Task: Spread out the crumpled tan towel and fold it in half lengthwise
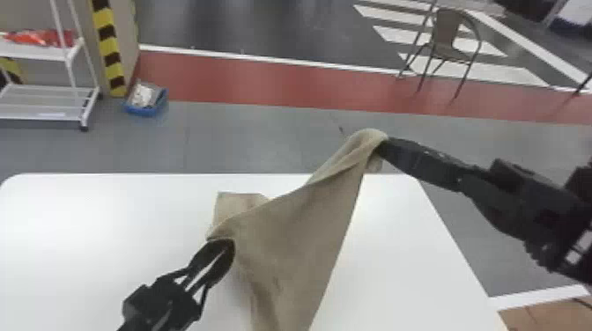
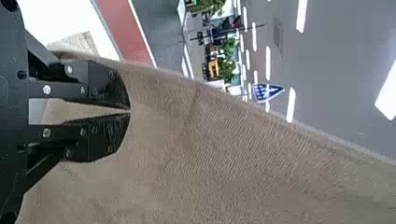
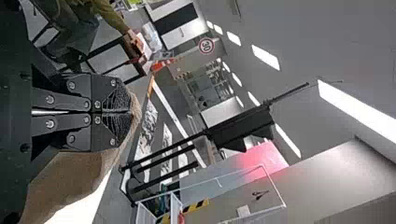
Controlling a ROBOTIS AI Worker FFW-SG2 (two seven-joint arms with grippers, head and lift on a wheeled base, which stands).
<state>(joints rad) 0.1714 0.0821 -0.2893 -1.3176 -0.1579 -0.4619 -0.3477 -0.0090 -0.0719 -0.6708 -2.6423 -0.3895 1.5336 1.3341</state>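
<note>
Observe your right gripper (image 1: pixel 384 147) clamped on a raised corner of the tan towel (image 1: pixel 304 229). Your left gripper (image 1: pixel 222 243) grips its edge, lower down. The cloth stretches between both and hangs over the white table (image 1: pixel 88 220).

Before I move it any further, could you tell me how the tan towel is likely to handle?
The tan towel looks floppy: it sags in folds between the left claw and the raised right claw. It is probably light, being a single thin cloth. Its ribbed weave suggests it would not be very slippery.
</note>
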